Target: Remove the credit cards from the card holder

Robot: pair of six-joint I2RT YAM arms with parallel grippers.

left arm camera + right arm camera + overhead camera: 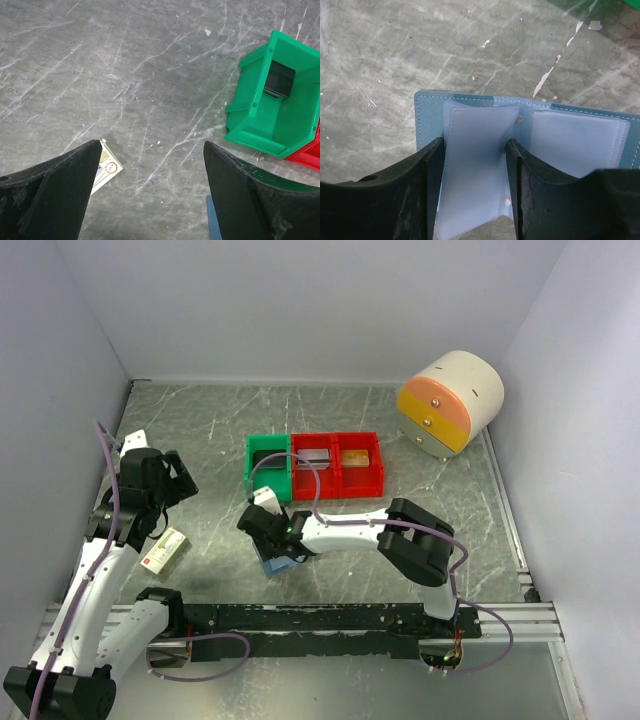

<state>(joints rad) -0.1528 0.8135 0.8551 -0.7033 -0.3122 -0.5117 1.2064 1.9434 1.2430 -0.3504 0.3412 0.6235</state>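
The slate-blue card holder [427, 117] lies open on the table near the front, its blue corner [281, 563] showing under the right arm. My right gripper [475, 142] comes down on it, jaws closed against both edges of a pale-blue inner pocket leaf [477, 165], whose near end is lifted off the table. A dark grey credit card [279, 80] lies in the green bin [250, 107]. My left gripper [152, 144] hangs open over bare table at the left [180, 480], holding nothing. The card holder's edge [212, 220] peeks beside its right finger.
Two red bins [338, 480] adjoin the green bin [262, 475]; one holds a flat grey item [314, 456], the other a tan one [354, 456]. A cream-and-red small box [165, 550] lies by the left arm. A cream-and-orange drawer unit [450, 400] stands back right.
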